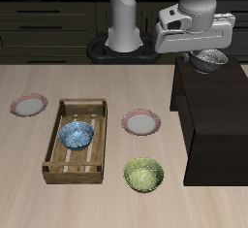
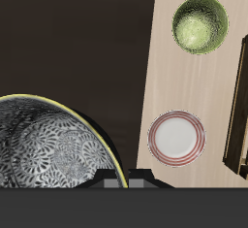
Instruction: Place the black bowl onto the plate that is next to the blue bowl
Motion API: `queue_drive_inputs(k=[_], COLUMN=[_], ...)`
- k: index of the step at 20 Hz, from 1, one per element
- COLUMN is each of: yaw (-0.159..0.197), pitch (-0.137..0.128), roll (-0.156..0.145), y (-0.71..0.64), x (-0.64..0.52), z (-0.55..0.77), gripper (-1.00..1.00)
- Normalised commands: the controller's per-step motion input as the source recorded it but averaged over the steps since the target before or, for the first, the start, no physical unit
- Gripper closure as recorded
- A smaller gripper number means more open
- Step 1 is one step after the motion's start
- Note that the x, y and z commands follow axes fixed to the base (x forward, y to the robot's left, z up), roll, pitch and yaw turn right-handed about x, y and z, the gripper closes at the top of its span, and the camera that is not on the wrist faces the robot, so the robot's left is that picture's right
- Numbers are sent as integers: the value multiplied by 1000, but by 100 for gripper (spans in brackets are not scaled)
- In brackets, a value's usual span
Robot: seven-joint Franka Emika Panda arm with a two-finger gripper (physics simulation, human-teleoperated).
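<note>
At the exterior view's upper right, the gripper (image 1: 209,55) grasps the black bowl (image 1: 210,60) above the dark cabinet (image 1: 215,125), while the plate (image 1: 141,124) lies mid-frame beside the tray-held blue bowl (image 1: 76,135).

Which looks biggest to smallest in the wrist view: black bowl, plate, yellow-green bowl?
1. black bowl, biggest, but it's very close to the camera, so that's unsure.
2 and 3. plate and yellow-green bowl look about alike.
</note>
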Motion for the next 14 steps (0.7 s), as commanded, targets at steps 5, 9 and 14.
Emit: queue_drive_inputs(k=[5, 9, 14], yaw=[40, 9, -17], pitch=[-40, -19, -34], roll=[33, -19, -9], y=[-325, -557, -734], x=[-365, -270, -283], z=[18, -12, 48], gripper=[100, 100, 100])
